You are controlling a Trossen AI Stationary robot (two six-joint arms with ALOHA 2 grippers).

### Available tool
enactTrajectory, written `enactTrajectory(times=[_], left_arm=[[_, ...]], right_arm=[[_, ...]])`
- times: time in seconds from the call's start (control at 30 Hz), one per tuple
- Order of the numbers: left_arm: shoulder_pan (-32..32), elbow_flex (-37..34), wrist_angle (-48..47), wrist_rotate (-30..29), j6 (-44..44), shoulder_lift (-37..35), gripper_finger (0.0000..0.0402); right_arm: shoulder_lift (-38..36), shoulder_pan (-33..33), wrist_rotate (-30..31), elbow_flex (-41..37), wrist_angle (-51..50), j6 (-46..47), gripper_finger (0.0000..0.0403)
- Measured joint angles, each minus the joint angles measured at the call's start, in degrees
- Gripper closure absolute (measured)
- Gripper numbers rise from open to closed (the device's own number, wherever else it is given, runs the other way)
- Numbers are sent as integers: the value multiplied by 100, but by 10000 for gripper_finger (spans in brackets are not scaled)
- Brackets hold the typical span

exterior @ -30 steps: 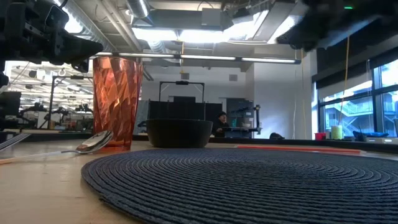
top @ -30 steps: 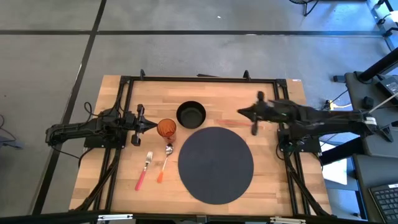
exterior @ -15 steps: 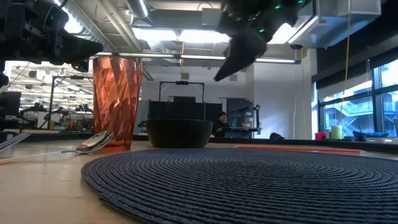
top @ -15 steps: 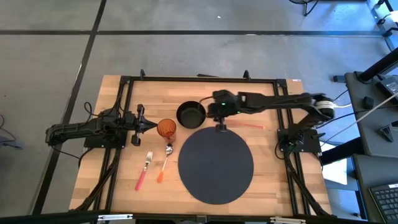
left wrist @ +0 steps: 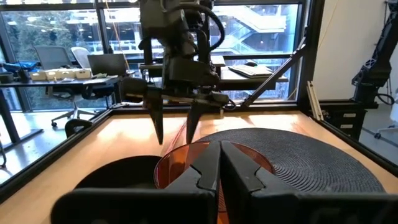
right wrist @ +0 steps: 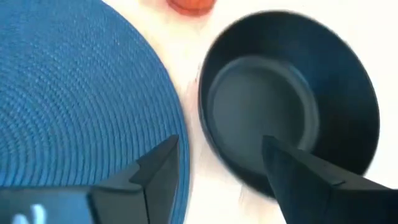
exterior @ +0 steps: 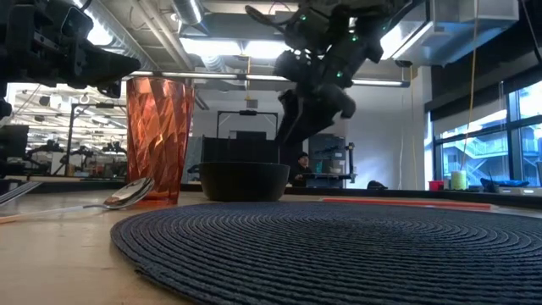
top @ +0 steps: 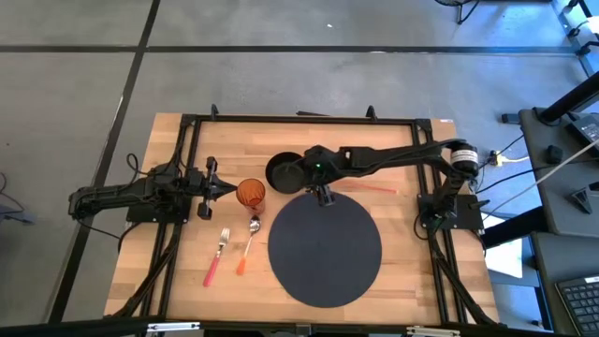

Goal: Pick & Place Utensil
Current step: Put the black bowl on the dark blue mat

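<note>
A: Wooden counter (top: 412, 271): spoon (top: 251, 240) at 9 o'clock of mat (top: 325, 247). Fingers?
B: Right gripper (top: 324, 196) spread, empty; left gripper (top: 227, 189) pinched closed, idle. Spoon likely light, stiff, slippery; take its orange handle.

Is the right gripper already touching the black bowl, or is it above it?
Apart. In the low view the right gripper hangs above the black bowl, its fingertips ending clear of the rim with background showing between. Its fingers are open.

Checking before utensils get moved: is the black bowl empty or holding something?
Empty: the right wrist view looks straight into the black bowl and shows only its bare dark bottom.
</note>
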Motion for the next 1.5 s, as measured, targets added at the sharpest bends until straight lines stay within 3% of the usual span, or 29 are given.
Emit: enactTrajectory(times=[0.83, 1.0, 1.23, 1.5], left_arm=[[1, 1, -2, -24, -2, -1, 398], [2, -1, -2, -26, 0, 0, 398], [2, -1, -2, -26, 0, 0, 398], [1, 0, -2, -24, 0, -1, 398]], right_arm=[[964, -11, -149, 0, 608, -189, 178], [967, -7, -151, 0, 619, -191, 237], [960, -7, -82, 0, 625, -212, 380], [956, -2, 202, 309, 137, -208, 392]])
